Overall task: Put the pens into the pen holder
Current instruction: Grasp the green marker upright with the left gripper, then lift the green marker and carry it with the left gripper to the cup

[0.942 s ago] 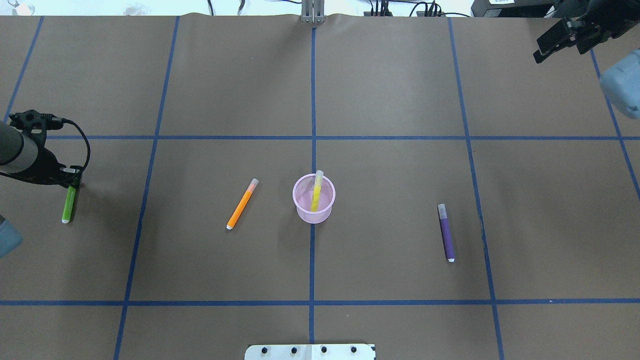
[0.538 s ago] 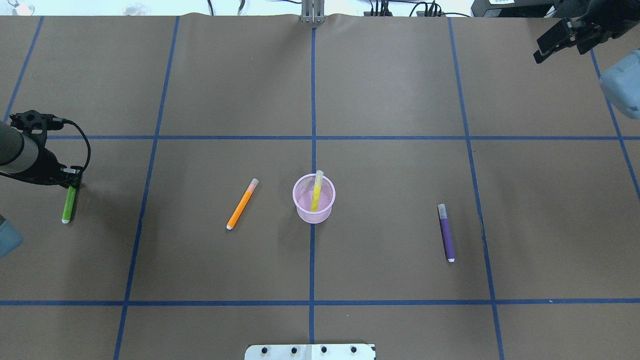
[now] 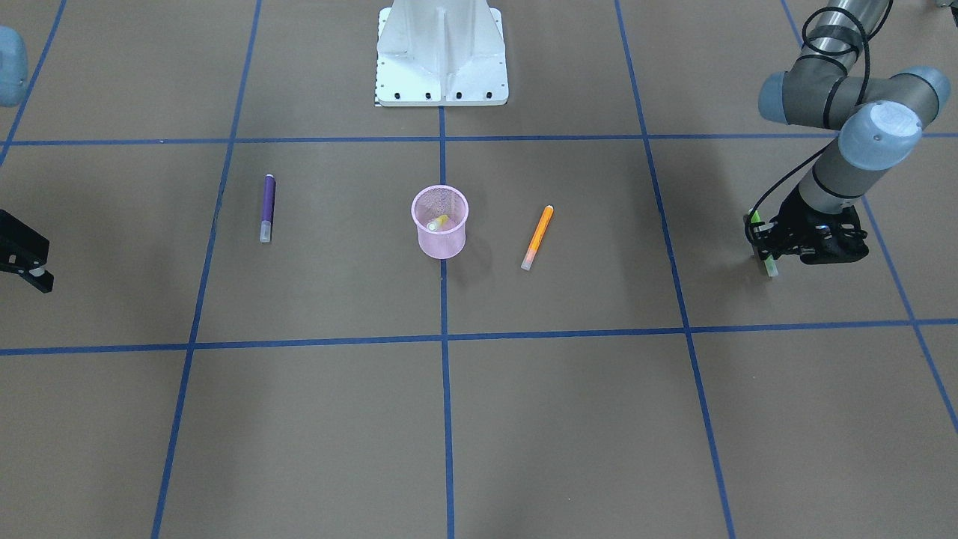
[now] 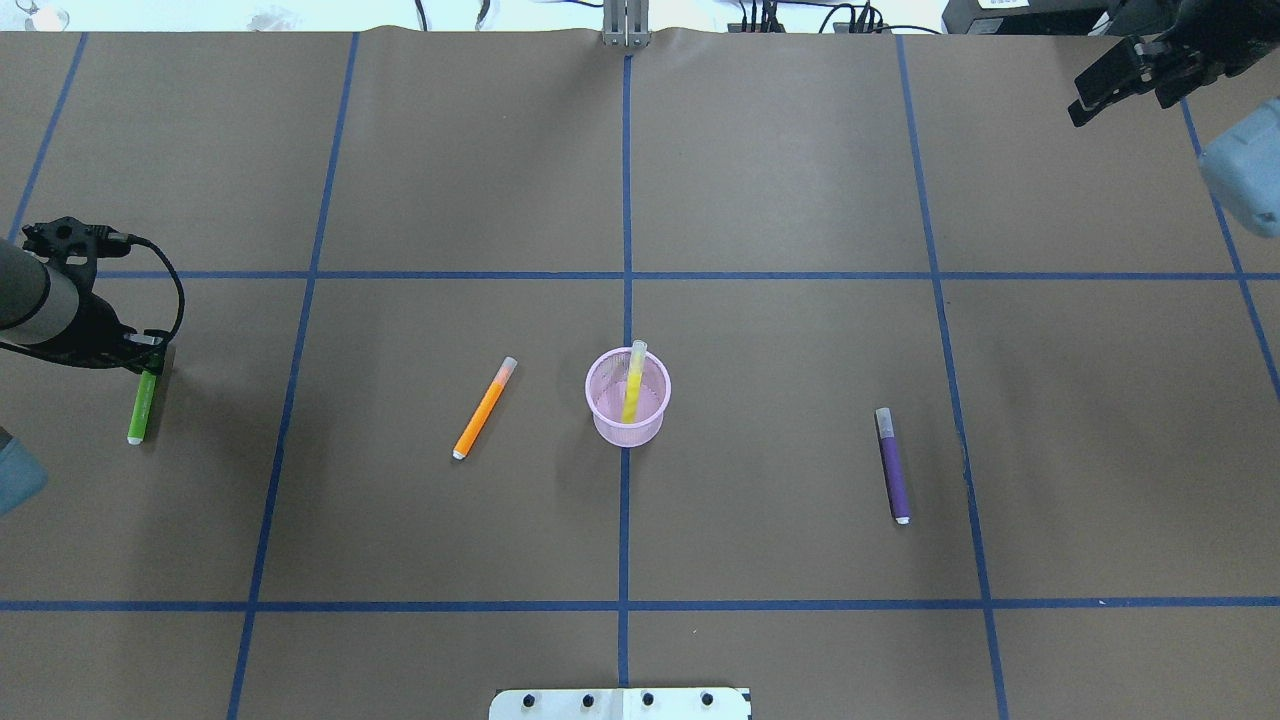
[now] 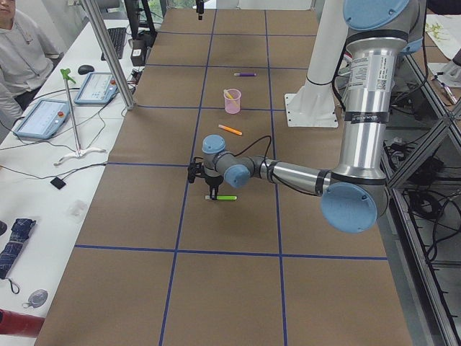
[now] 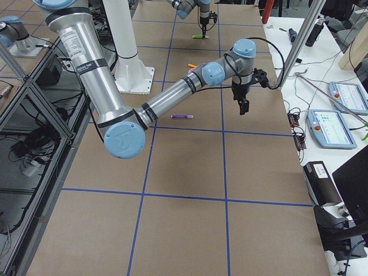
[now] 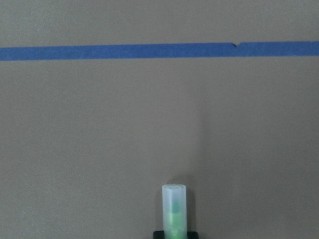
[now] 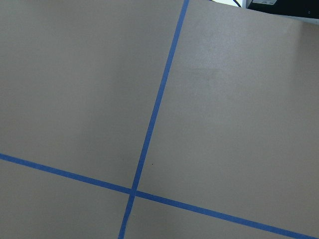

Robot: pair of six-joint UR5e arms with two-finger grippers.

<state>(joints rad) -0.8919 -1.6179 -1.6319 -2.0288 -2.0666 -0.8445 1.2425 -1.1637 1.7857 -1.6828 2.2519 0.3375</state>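
Green pen (image 4: 141, 405), pinched near its cap by left pincer (image 4: 148, 362) at far left of counter (image 4: 780, 180), has shifted slightly, well apart from pen holder (image 4: 627, 397), so lift probably begun; right pincer (image 4: 1085, 100) gap: cannot tell.

Pens: four, namely one green pen (image 4: 141, 405), one orange pen (image 4: 484, 409), one yellow pen (image 4: 633, 385) and one purple pen (image 4: 892, 466).
Holders: one pen holder (image 4: 627, 430).
Grippers: two, the left gripper (image 4: 148, 358) and the right gripper (image 4: 1088, 98).
Bases: one white base (image 3: 441, 52).
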